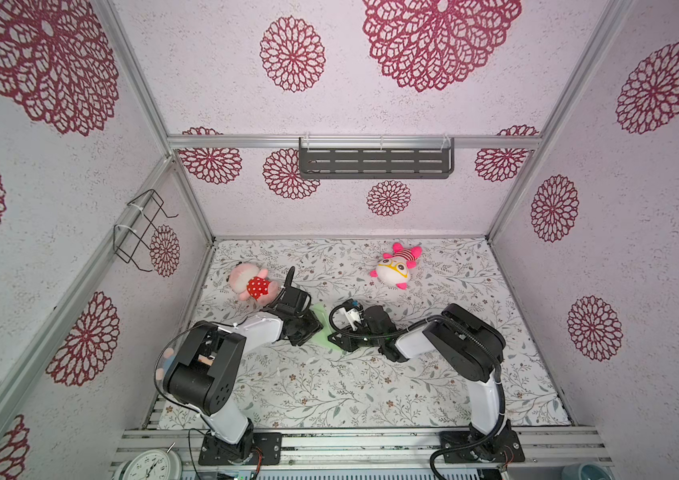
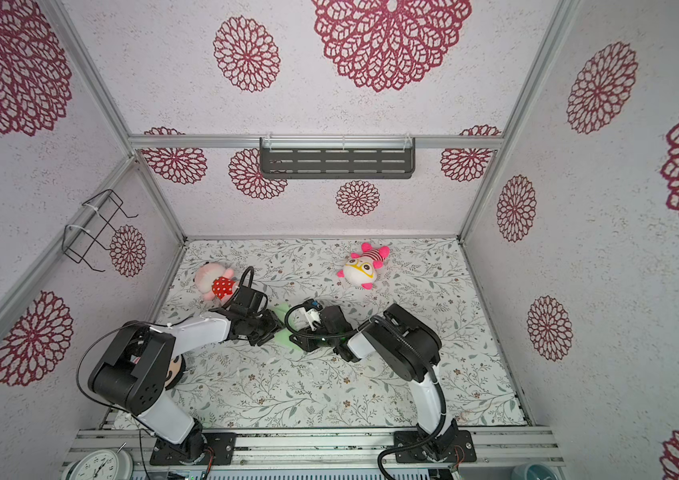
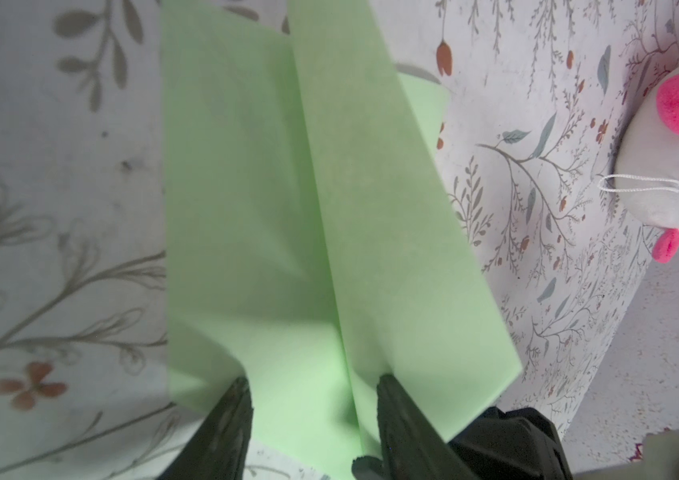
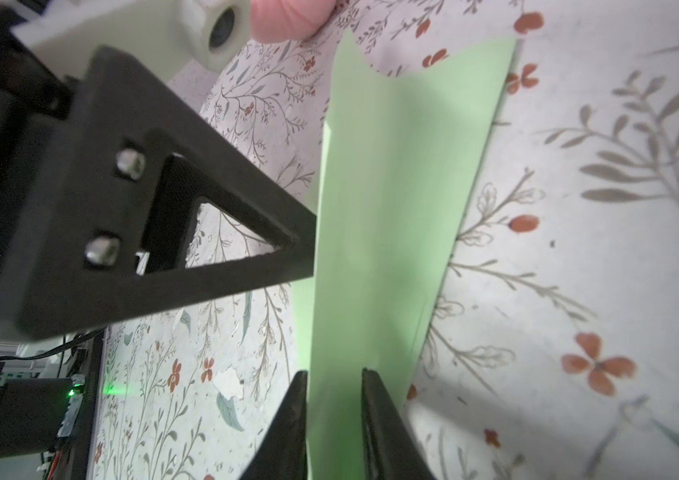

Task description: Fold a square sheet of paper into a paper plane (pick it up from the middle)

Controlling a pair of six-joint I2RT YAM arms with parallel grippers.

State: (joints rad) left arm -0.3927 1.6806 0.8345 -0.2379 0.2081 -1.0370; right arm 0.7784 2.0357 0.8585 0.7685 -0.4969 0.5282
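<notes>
The pale mint-green sheet, folded into a narrow paper plane (image 1: 319,320) (image 2: 285,337) with a centre crease, lies mid-table between both grippers. In the left wrist view the paper plane (image 3: 287,208) stretches away with its crease raised. My left gripper (image 3: 314,386) (image 1: 310,328) is open, its jaws well apart on either side of the crease. In the right wrist view the paper plane (image 4: 383,208) runs from between the jaws of my right gripper (image 4: 335,378) (image 1: 337,334), which is open by a narrow gap. The left gripper's black finger (image 4: 204,232) touches the paper's far side edge.
A pink plush in a red dotted dress (image 1: 252,282) lies just behind the left arm. A white-and-pink plush with yellow glasses (image 1: 396,266) (image 3: 670,166) lies at the back right. Another plush (image 2: 173,370) sits under the left arm's elbow. A clock (image 1: 148,463) stands at the front edge.
</notes>
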